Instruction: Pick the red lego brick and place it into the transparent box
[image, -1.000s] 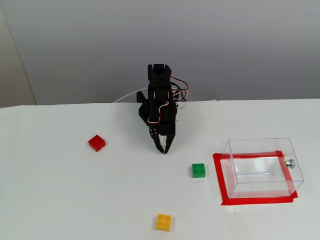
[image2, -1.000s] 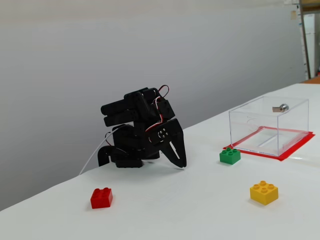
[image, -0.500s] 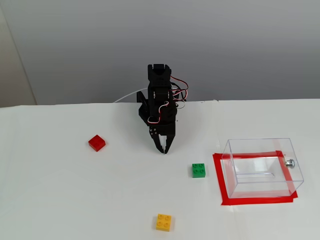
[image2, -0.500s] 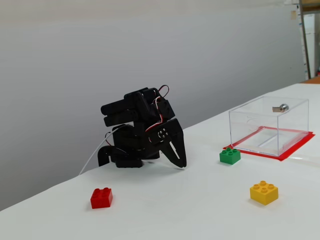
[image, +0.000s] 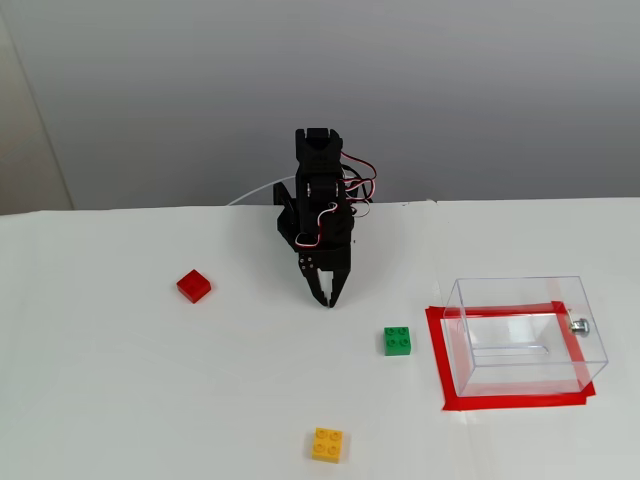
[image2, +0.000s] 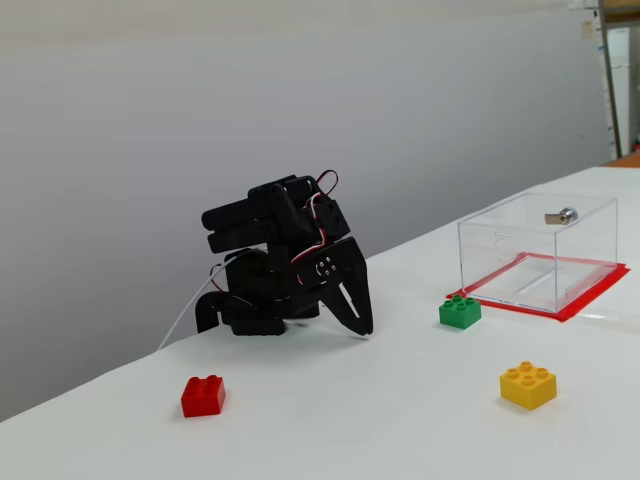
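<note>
The red lego brick (image: 194, 286) (image2: 203, 396) lies alone on the white table, well to the left of the gripper in both fixed views. The transparent box (image: 525, 335) (image2: 540, 250) stands empty on a red tape rectangle at the right, with a small silver knob on its side. My black gripper (image: 326, 299) (image2: 365, 330) points down at the table in front of the folded arm, its fingers shut with nothing between them. It is between the red brick and the box, touching neither.
A green brick (image: 398, 341) (image2: 460, 311) sits just left of the box. A yellow brick (image: 327, 444) (image2: 528, 385) lies nearer the front edge. The red tape rectangle (image: 500, 399) frames the box's base. A grey wall runs behind the table.
</note>
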